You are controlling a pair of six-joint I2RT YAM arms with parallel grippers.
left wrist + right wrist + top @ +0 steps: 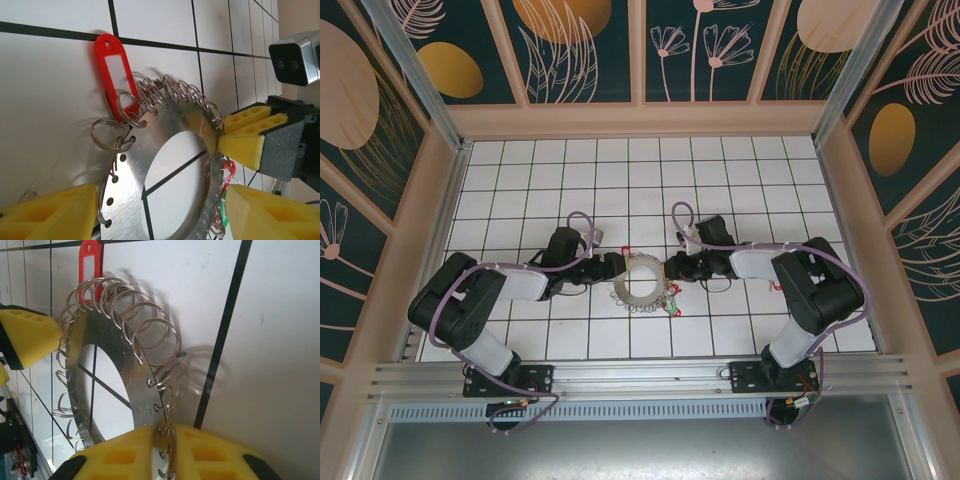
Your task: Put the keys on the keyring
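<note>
A: Between the right gripper (161,440) pads, what's there?
B: Rim of the keyring (127,175). Jaws closed down on it, with the metal edge pinched between the yellow pads. The left wrist camera shows the same pinch on the ring's right side.
A: Left gripper (161,194)?
B: Jaws wide. Its fingers (55,215) sit one on either side of the ring's near part. Can't tell whether the pads touch the rim.
A: Counts.
B: One keyring. Two grippers on opposite sides of it, left one at its left edge, right one at its right edge. Three tags: one big red key tag (114,75), one small red key tag (229,170), one green key tag (223,216). Wire loops (175,92) sit all along the rim, overlapping, so no exact count.
A: Tags versus grippers?
B: The big red one hangs off the rim on the side near the left fingers. The small red and green ones sit together on the rim, between the right gripper's pinch and one left finger.
A: Ring location?
B: Middle of the white tiled table (560,170), between the two arms.
</note>
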